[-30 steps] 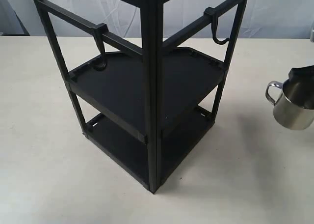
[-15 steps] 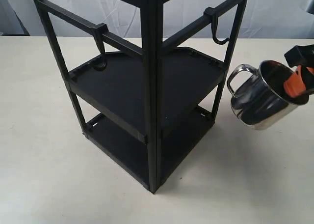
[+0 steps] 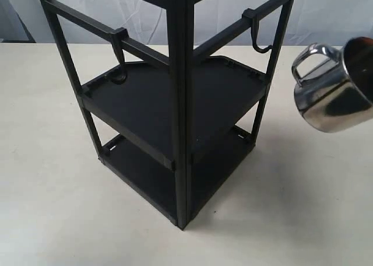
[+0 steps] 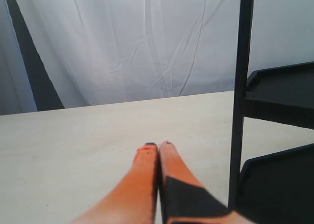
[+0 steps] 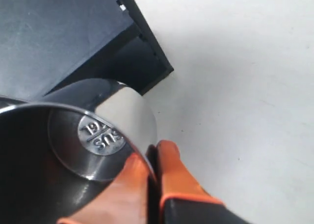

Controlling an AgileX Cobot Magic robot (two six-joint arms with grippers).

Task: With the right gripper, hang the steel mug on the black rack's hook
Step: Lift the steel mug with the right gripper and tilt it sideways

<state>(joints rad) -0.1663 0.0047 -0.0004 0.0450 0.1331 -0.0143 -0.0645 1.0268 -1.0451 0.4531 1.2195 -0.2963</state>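
The steel mug (image 3: 331,90) hangs in the air at the right edge of the exterior view, tilted, its looped handle (image 3: 309,60) facing the black rack (image 3: 178,102). The hook (image 3: 260,40), a J seen in profile, hangs from the rack's right crossbar, a short way left of and above the handle. My right gripper (image 5: 153,157) is shut on the mug's wall (image 5: 125,121), one orange finger inside and one outside; it is out of the exterior frame. My left gripper (image 4: 158,146) is shut and empty over the table, beside a rack post (image 4: 240,96).
A second hook (image 3: 119,56), its curl to the left, hangs from the rack's left crossbar. Two tray shelves (image 3: 145,102) fill the frame. The beige table (image 3: 52,190) spreads around the rack. A white curtain (image 4: 147,42) backs the scene.
The mug has risen from the table at the far right, swung in toward the rack, then gone higher. Its handle now sits nearer the level of the right hook.
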